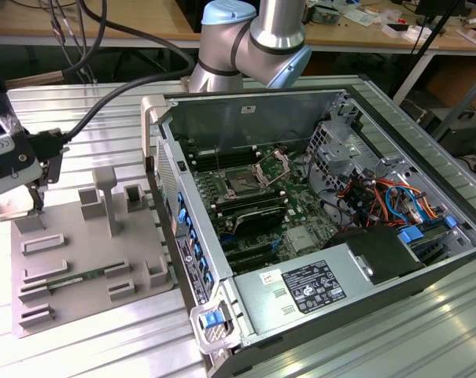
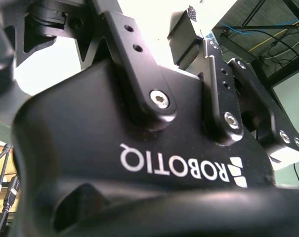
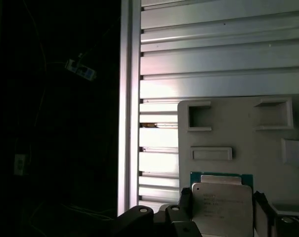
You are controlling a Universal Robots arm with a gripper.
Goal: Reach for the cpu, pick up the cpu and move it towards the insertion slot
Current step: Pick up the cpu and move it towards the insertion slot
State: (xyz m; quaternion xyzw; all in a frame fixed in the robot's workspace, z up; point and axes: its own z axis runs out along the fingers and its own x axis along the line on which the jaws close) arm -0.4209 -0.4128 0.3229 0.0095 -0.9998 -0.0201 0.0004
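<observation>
Presently: tool [image 3: 222, 217] with its fingers [image 3: 186, 210] closed against opposite edges of the cpu [image 3: 221, 205], seemingly gripping it flat, silvery top outward. Cpu: at the tray [image 1: 88, 260] corner farthest from the case [image 1: 182, 236], lifted clear over the tray. Slot [image 1: 241, 183]: inside the case, well apart from the tray, bracket open to receive. Obstacles between tray and slot: upright posts [image 1: 105, 197], then the case's near wall. Also on the tray: a green strip [image 1: 72, 279]. Desk [image 1: 80, 102]: ribbed metal, bearing tray and case.
</observation>
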